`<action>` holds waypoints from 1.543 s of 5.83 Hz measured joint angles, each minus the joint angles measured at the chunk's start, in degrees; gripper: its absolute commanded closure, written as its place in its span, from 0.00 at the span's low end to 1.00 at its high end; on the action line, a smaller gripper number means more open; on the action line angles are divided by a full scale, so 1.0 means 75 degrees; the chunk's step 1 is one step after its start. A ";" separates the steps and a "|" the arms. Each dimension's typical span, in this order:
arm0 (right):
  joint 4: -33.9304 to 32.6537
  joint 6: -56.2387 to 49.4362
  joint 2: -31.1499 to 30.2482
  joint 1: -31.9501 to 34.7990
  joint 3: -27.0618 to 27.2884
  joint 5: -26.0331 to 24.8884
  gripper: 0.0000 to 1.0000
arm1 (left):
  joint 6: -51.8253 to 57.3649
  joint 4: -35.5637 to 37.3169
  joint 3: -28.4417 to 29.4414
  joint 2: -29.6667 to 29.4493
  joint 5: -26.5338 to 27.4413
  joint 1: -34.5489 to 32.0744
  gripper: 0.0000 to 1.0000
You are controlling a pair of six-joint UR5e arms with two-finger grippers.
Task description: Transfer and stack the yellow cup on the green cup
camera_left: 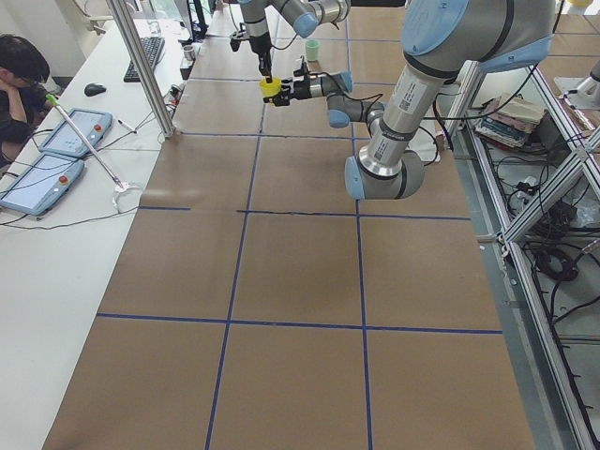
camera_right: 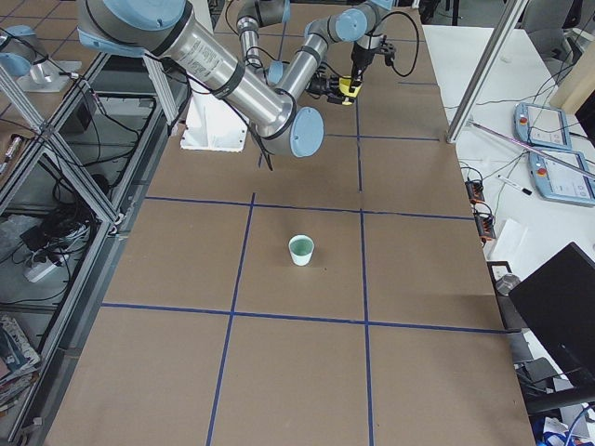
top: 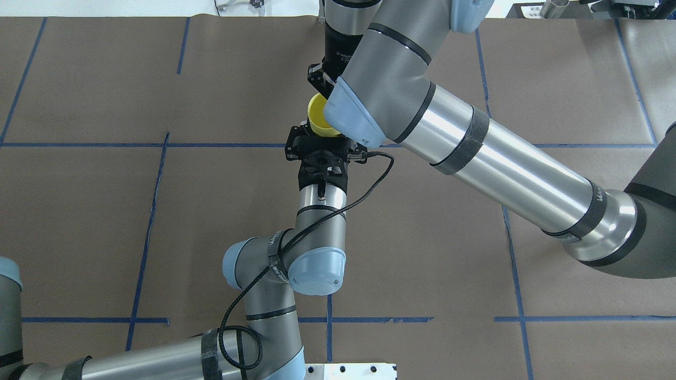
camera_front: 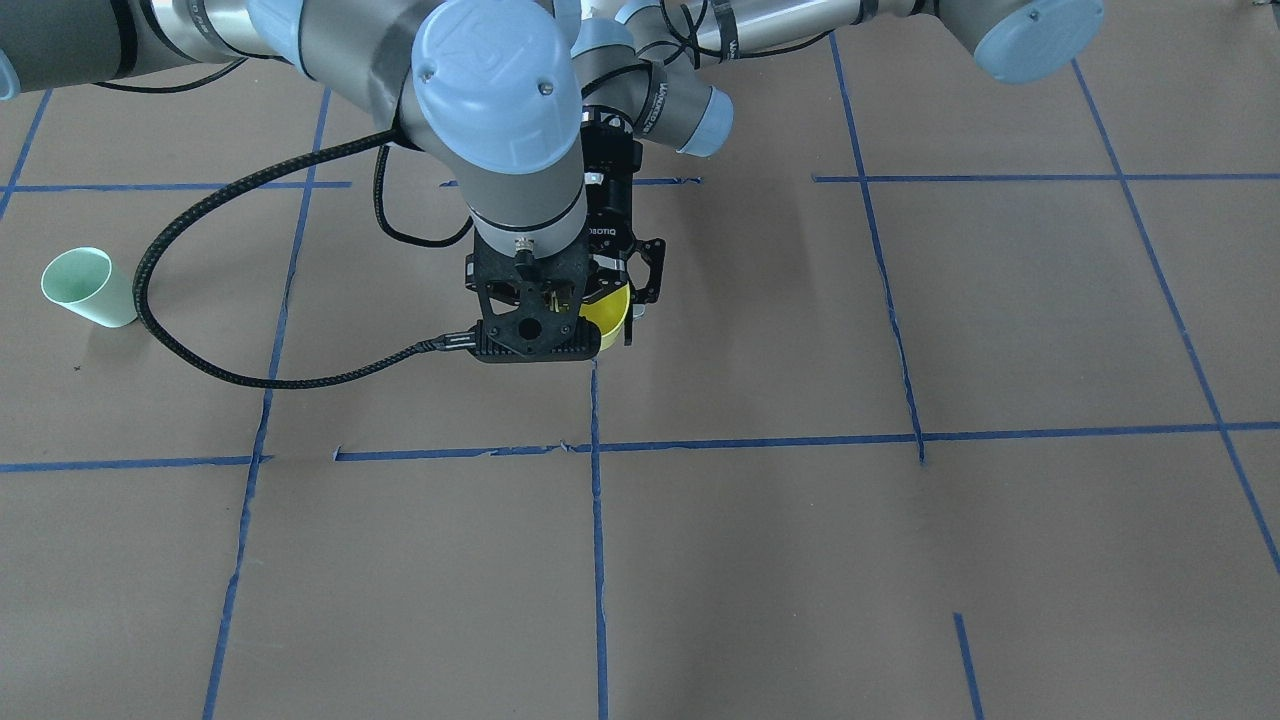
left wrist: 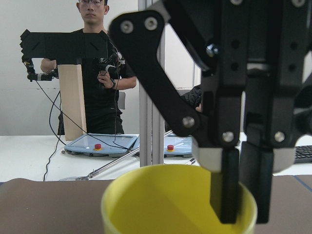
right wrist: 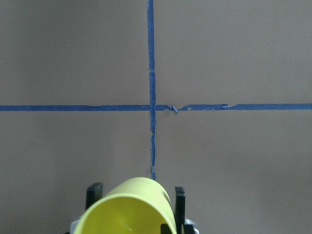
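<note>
Yellow plastic marks the centre of the scene. The yellow cup (left wrist: 165, 202) is upright, mouth up, and appears to be held in the air above the middle of a brown paper-covered worktop (camera_front: 800, 560) crossed by blue tape lines. Both arms meet at it, in what looks like a hand-over.

The right gripper (left wrist: 240, 214) comes straight down from above. One of its fingers is inside the cup and the other outside, clamped on the wall at one side of the rim. The left gripper (top: 319, 141) reaches in level from the robot's side, wrist horizontal, right up against the cup's lower part. Whether its fingers grip the cup or merely flank it cannot be told. The right arm is stretched far forward and bends down at the wrist. The left arm is folded at the elbow, nearer the base.

The green cup (camera_front: 88, 287) stands alone, mouth up, well apart from the yellow one, toward the robot's right end of the worktop.

Judged from this, the pick-up is done and the pass between arms is under way. What is left is for the left fingers to be clear, and for the right arm to carry the cup across and set it into the green cup.
</note>
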 measured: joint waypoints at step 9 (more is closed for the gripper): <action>-0.0026 0.0085 0.1001 0.1797 -0.0006 0.1105 1.00 | 0.0342 -0.0087 -0.0063 0.0518 -0.0029 -0.0007 0.00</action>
